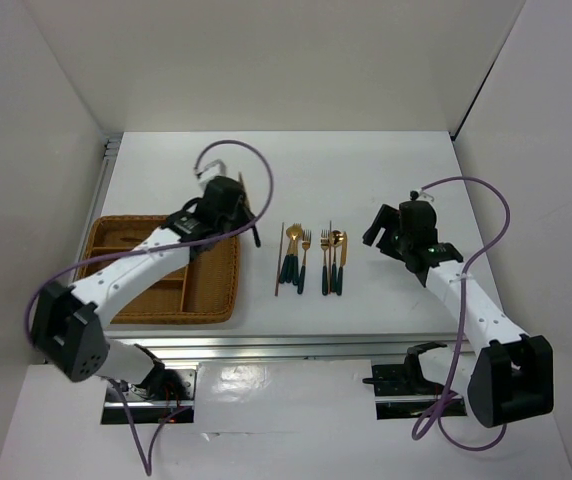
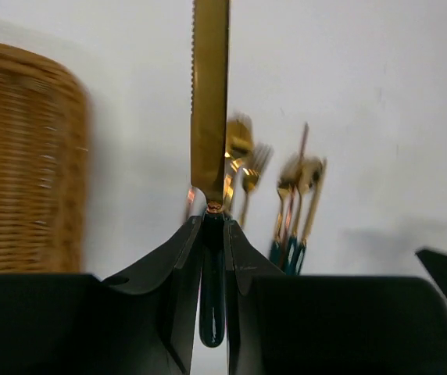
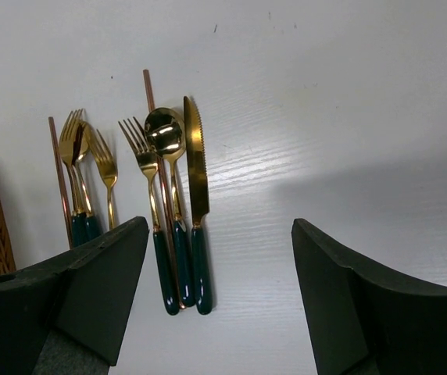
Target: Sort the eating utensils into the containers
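Gold-bladed, green-handled knife [image 2: 210, 101] is being held in L gripper [image 2: 213, 223], near brown woven wicker tray [image 2: 20, 156]. R gripper [image 3: 219, 226] is hovering wide, empty.

Left arm [image 1: 126, 275]: base at 7 o'clock of the overhead view, links stretched out toward 1 o'clock.
Left gripper [image 2: 213, 226]: fingers pressed together on the green handle of a knife [image 2: 210, 94], whose blade points to 12 o'clock in the wrist view.
Right arm [image 1: 471, 305]: base at 5 o'clock, links running toward 11 o'clock.
Right gripper [image 3: 219, 234]: jaws standing wide apart, fingers turned toward 9 o'clock overhead.
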Controlling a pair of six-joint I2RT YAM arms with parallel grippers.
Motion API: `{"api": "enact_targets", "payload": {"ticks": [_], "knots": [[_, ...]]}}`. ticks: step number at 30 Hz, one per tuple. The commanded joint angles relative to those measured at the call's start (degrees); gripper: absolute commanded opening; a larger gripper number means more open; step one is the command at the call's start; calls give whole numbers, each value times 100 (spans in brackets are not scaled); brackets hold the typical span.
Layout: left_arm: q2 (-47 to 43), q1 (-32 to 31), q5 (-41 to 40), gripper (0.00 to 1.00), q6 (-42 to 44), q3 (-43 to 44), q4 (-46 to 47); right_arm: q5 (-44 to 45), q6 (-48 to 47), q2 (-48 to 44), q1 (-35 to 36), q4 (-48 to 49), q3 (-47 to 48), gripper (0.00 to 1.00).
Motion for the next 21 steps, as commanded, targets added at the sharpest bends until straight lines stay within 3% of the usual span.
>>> {"api": "enact_targets", "payload": {"ticks": [1, 6, 10, 15, 21], "knots": [[-899, 627, -702, 27, -817, -824, 261, -70, 31, 122, -22, 44, 175, 82], [-2243, 1657, -1275, 30, -1871, -1970, 323, -236, 31, 245, -22, 176, 175, 82], [-2693, 2431, -1328, 30, -2635, -2463, 183, -297, 31, 368, -22, 176, 175, 82], [-2572, 3169, -1381, 30, -3120, -2639, 243, -351, 31, 429, -22, 229, 175, 82], [-1790, 3592, -1170, 27, -3340, -2148, 297, -351, 31, 430, -22, 229, 227, 82]]}}
